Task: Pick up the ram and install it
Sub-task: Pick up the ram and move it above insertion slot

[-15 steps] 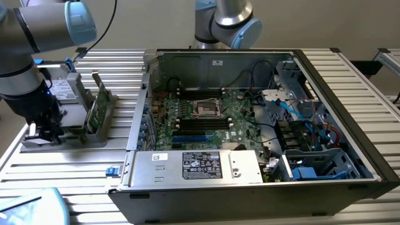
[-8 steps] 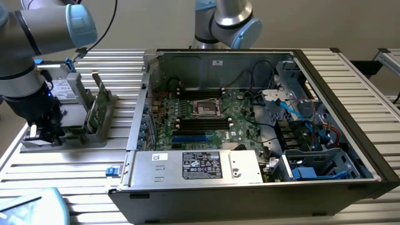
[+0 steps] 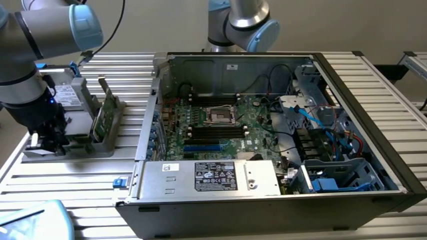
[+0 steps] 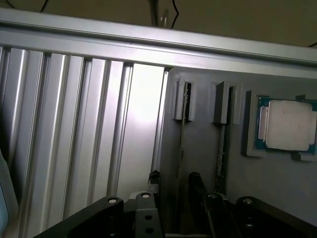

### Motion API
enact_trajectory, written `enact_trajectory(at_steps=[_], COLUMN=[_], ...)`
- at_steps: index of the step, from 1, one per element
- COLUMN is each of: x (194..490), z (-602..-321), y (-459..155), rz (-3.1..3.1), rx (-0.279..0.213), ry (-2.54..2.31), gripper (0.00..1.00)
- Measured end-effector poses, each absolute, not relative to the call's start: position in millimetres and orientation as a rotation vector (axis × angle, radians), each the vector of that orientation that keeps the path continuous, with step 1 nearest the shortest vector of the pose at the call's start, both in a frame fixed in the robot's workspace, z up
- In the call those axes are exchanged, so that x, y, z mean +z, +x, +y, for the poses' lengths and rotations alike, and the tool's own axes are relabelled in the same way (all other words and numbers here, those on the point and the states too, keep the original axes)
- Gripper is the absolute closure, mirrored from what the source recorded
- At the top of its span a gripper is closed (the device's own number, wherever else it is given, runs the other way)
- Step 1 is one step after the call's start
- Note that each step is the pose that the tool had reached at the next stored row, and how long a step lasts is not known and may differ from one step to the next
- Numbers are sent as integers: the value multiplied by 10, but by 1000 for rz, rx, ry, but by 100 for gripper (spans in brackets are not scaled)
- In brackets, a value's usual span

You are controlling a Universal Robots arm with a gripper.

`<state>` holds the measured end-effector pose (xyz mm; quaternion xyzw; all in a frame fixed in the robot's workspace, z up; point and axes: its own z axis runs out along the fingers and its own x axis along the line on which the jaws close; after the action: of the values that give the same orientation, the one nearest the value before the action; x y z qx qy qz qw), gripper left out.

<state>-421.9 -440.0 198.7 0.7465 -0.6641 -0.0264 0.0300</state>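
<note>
My gripper hangs open over the gray holder. On the wrist camera I see the ram standing on edge in its slot, lined up between the fingers, not gripped.

My jaws stood wide, a finger on each side of the ram standing on edge in its grey holder. A second stick rose just beside, narrowing that side; the ribbed surface beyond the other finger lay open.
</note>
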Motion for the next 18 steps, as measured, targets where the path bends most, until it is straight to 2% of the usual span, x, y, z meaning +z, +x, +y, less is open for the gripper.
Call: enact_trajectory(at_steps=[11, 12, 13, 14, 16, 18], x=[1985, 1985, 1985, 1985, 1985, 1985], z=[-4397, -4397, -4397, -4397, -4396, -4397], y=[-4223, -4223, -4223, -4224, -4224, -4224], rz=[-2061, -2061, -2061, -2061, -2062, -2061], rx=[-82, -82, -82, -82, -83, -83], ry=[2290, 2290, 2290, 2289, 2289, 2289], gripper=[63, 65, 72, 72, 84, 87])
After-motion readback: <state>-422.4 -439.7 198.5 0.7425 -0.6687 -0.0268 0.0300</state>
